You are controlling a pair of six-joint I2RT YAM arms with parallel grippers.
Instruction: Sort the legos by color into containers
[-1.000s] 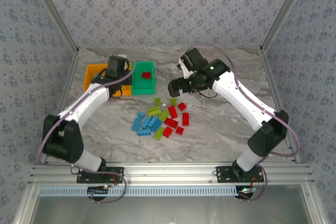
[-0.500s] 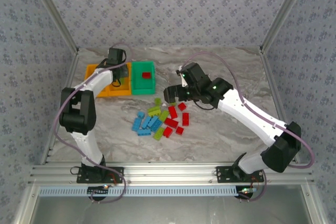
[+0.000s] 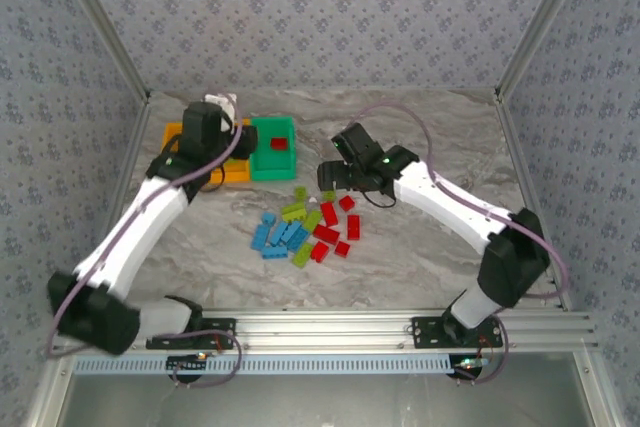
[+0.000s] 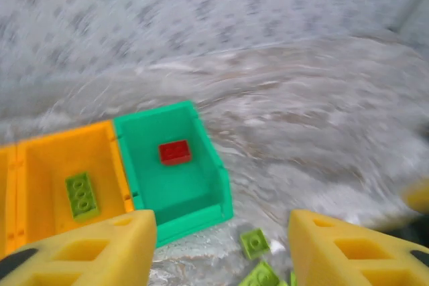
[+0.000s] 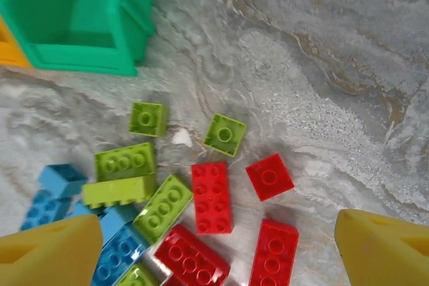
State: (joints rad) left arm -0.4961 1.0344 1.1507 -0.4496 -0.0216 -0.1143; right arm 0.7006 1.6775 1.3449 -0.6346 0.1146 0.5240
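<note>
**One red brick in the green bin [image 4: 175,189], one lime brick in the orange bin [image 4: 47,165]**

The red brick [image 4: 175,152] lies alone in the green bin. The orange bin touches its left side and holds the lime brick [image 4: 80,195]. A second orange bin [image 3: 173,139] sits beyond; I cannot tell its contents. Loose bricks [image 5: 211,195] lie on the table [image 5: 322,65] just in front of the green bin. The left pincer [image 4: 221,222] hangs near the bins and the right pincer [image 5: 220,222] over the pile, the left half open, the right spread wide, both empty.

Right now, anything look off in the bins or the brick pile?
Nothing spilled or damaged. One mismatch: the red brick lies in the green bin, while a lime brick lies in the orange bin beside it. The loose bricks lie mixed on the table, unsorted.
</note>
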